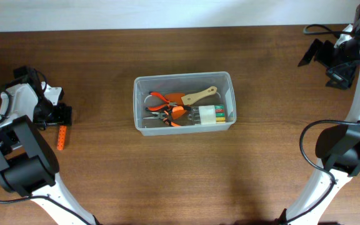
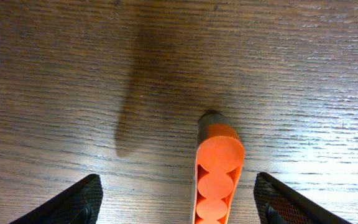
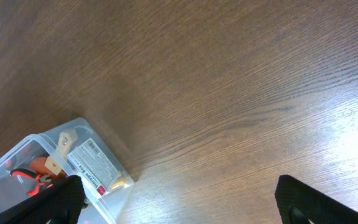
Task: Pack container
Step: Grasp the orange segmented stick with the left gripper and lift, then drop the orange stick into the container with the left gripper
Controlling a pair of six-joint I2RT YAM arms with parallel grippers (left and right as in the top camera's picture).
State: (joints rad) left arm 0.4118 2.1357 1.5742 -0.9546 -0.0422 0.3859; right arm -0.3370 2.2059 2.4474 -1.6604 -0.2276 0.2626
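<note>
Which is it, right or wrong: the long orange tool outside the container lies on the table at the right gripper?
Wrong in one respect. The long orange tool outside the container lies on the table at the left gripper, not the right gripper. The left wrist view shows it between that gripper's open fingers.

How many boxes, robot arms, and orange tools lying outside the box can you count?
Clear box: 1
Robot arms: 2, the left arm and the right arm
Orange tool outside the box: 1
Total: 4
</note>
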